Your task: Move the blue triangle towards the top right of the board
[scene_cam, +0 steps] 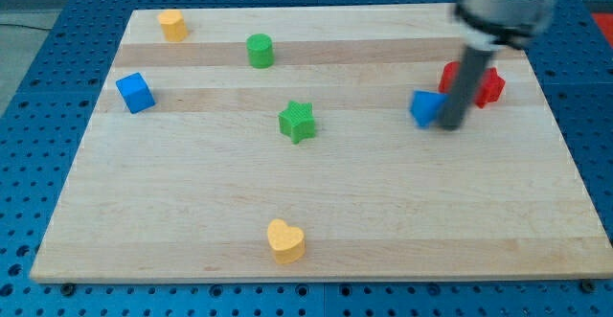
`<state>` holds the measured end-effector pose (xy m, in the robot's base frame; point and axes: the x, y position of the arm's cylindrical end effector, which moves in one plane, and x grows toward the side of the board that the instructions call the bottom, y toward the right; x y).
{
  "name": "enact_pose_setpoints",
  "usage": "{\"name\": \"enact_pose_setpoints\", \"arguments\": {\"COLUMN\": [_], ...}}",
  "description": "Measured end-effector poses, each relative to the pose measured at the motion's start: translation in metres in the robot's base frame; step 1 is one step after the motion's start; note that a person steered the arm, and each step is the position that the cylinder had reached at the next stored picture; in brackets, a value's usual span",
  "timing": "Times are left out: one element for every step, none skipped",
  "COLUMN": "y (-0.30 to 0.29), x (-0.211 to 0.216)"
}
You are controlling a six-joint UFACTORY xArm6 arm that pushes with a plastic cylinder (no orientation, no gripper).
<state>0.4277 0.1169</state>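
Note:
The blue triangle (425,107) lies on the wooden board (316,202) at the view's right, a little above mid-height. My tip (449,124) is moving fast down at the board right against the triangle's right side. The rod rises from there toward the view's top right, blurred by motion. Two red blocks (487,85) sit just behind the rod, to the triangle's upper right; the rod partly hides them and their shapes are unclear.
A blue cube (135,93) sits at the view's left. A yellow block (172,25) is at the top left and a green cylinder (260,50) to its right. A green star (298,122) sits mid-board. A yellow heart (285,241) lies near the bottom edge.

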Motion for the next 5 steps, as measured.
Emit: {"name": "enact_pose_setpoints", "arguments": {"y": [-0.058,-0.063,-0.056,-0.098,-0.077], "x": [-0.035,-0.088,-0.137,-0.144,-0.168]}}
